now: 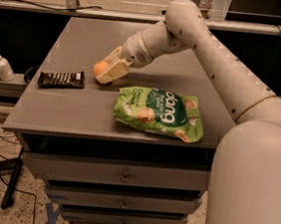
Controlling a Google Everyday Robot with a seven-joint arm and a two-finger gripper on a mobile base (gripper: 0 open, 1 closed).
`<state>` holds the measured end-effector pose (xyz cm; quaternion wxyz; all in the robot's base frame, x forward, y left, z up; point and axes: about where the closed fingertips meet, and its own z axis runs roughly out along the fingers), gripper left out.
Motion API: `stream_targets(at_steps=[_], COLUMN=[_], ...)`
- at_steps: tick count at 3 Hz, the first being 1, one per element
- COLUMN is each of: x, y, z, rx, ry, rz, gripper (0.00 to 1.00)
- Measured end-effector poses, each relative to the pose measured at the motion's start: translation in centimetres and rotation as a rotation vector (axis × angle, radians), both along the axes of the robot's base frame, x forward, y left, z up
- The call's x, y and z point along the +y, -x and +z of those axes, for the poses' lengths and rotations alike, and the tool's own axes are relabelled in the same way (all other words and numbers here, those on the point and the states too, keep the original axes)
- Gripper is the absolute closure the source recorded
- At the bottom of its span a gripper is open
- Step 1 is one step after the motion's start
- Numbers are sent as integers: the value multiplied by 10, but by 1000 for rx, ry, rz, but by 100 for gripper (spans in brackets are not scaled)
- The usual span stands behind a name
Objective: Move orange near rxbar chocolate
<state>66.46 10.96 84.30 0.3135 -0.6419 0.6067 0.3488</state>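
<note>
grey metal drawer-cabinet top (80, 112) carries everything. cream two-finger gripper (104, 72) sits low near mid-table, opening round the small round matte orange (99, 67). flat dark-brown wrapped rxbar chocolate w/ white lettering (61, 79) lies near, view-left & slightly frontward of the gripper, long axis left-right. green dang snack bag (160, 113) is opposite side.

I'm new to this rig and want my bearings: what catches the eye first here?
The white arm reaching in from the picture's right, its tool opening round the orange, down near the table. Next, the bright green snack bag at front centre, and the dark rxbar chocolate by the left edge.
</note>
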Motion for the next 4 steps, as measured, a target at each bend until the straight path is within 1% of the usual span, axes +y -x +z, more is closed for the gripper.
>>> stream_targets(at_steps=[1, 2, 3, 4], x=[15, 26, 30, 33], y=[11, 19, 23, 25], z=[-4, -6, -6, -6], rx=[44, 70, 83, 87], ry=[-9, -17, -21, -21], rz=[31, 52, 62, 70], gripper=[65, 41, 18, 0])
